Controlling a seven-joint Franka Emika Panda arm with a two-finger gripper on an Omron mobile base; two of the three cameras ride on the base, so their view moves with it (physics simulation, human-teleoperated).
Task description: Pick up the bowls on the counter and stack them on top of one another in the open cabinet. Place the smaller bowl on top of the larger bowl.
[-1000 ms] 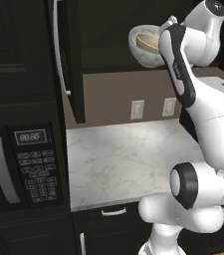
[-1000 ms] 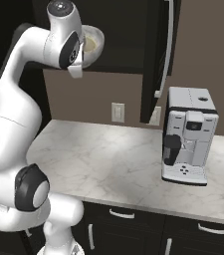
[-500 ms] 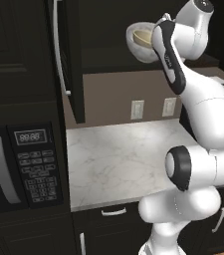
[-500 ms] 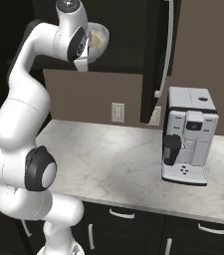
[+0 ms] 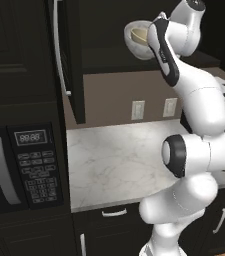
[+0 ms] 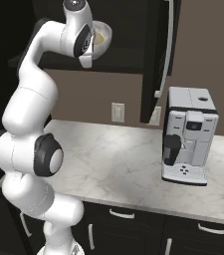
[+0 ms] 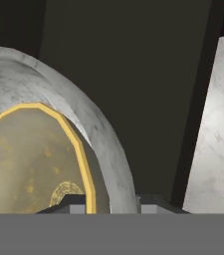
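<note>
I have the arm stretched high, up at the open cabinet (image 5: 109, 35), with the gripper (image 7: 111, 199) clenched on the rim of the larger bowl (image 5: 134, 42). In the hand view the 2 dark finger tips sit at the bottom, one on each side of the whitish-grey speckled wall of that bowl, so I read this as a firm grasp on the bowl's edge.

The smaller bowl (image 5: 140, 34), yellow-tan, sits nested inside the larger one; I see its pale yellow rim pressed close to the inner wall of the speckled bowl in the hand view, and its tan inside peeking out of the larger bowl in both base views. So the 2 bowls are together, raised at the mouth of the cabinet, above the dark shelf (image 6: 118, 52). Whether the larger bowl touches the shelf I cannot tell, as the arm covers its underside.

The cabinet door (image 5: 71, 60) stands swung out toward me, its long silver bar handle (image 6: 168, 47) plain in the right base view. Well below, the white marble counter (image 5: 119, 165) stretches between a black microwave (image 5: 19, 167) on the left and a white coffee machine (image 6: 188, 134) on the right. 2 wall outlets (image 5: 138, 110) sit on the brown backsplash behind it.
</note>
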